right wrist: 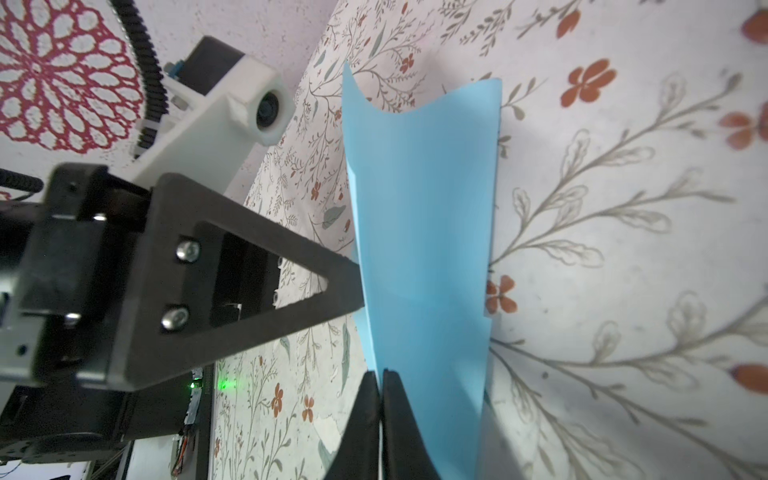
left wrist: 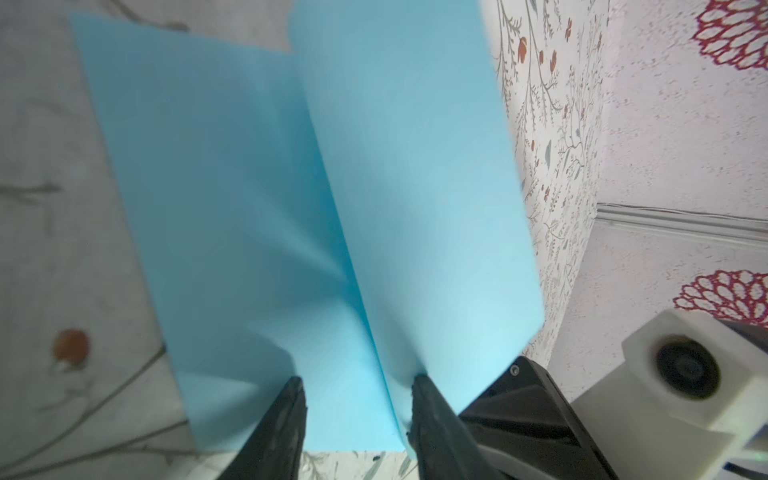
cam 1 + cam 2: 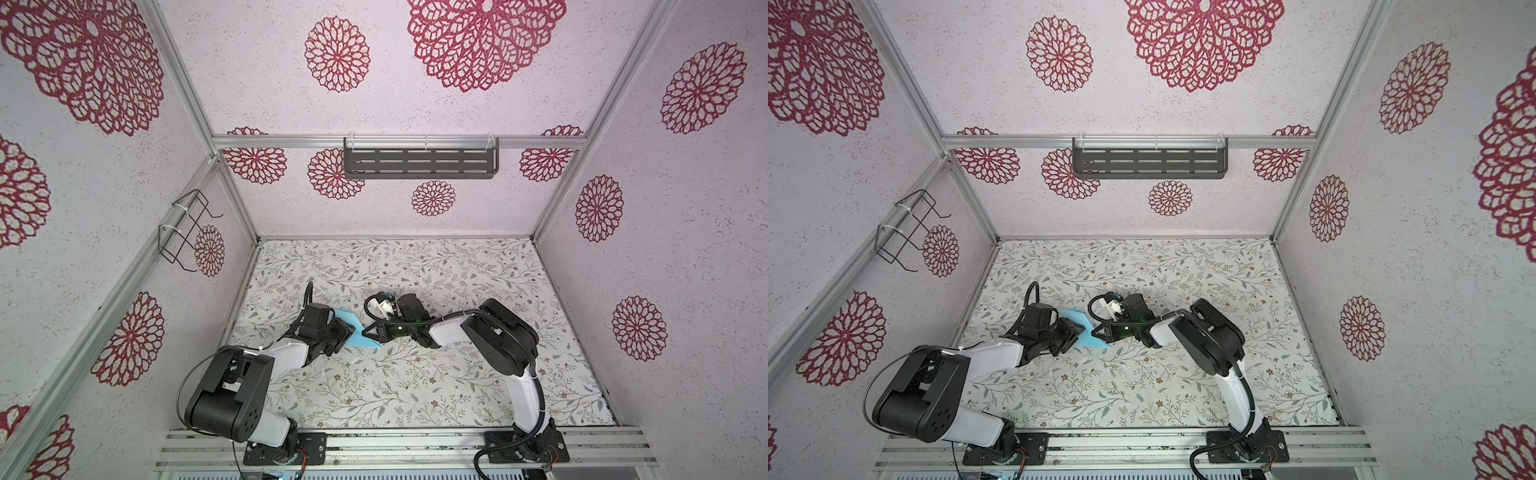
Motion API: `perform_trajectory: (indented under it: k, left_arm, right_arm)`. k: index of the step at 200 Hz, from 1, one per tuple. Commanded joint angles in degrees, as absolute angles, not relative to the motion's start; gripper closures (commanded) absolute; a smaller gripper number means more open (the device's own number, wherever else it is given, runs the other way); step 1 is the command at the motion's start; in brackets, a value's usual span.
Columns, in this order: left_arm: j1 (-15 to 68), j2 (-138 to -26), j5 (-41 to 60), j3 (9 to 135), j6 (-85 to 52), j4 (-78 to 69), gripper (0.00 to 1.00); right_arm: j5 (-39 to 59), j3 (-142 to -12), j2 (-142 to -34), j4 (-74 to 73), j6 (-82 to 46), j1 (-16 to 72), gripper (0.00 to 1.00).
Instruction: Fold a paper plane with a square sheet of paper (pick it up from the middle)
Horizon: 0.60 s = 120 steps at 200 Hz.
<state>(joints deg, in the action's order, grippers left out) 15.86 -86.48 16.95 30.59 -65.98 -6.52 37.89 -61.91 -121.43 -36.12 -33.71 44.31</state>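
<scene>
- Here's the sheet of paper [image 3: 348, 319], light blue and plain, over the middle of the floral table [image 3: 415, 374], caught between the two grippers.
- In the left wrist view the sheet of paper [image 2: 232, 199] is bent along one long centre crease into two panels that meet in a shallow V. No wings and no point.
- From the right wrist view it stands nearly edge-on [image 1: 424, 216], and its far edge curls in a soft wave.
- The right gripper [image 1: 380, 374] has its fingers pressed together, pinching the sheet's near edge.
- The left gripper [image 2: 359, 384] has its fingers [image 2: 286, 415] clearly apart. The creased part of the sheet sits in the gap, and neither finger visibly presses on it.
- In both top views the left gripper [image 3: 1081, 330] covers much of the sheet [image 3: 1077, 320], and only two blue slivers show around it.
- The right gripper [image 3: 365, 332] meets the sheet tip-on there, and its jaws are too small to read.
- The left wrist view is soft at this range, and one panel runs out of frame.
- I can't tell whether the sheet's far edge touches the table.
</scene>
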Motion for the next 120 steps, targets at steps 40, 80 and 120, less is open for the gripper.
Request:
perform_trajectory:
  k: [40,80,120]
  left_arm:
    - [16.48,-89.72,15.13,34.41,-64.69,1.05,0.49]
    - [16.59,-91.34,13.16,36.09,-64.34,6.23,0.49]
    - [16.7,-92.37,12.58,37.0,-64.89,8.2,0.5]
  right_arm:
    - [38.84,-63.96,-121.99,-35.46,-34.21,43.64,0.88]
    - [38.8,-64.85,-121.08,-32.07,-30.89,43.24,0.79]
    - [39.42,-64.34,-118.32,-28.59,-18.87,43.29,0.66]
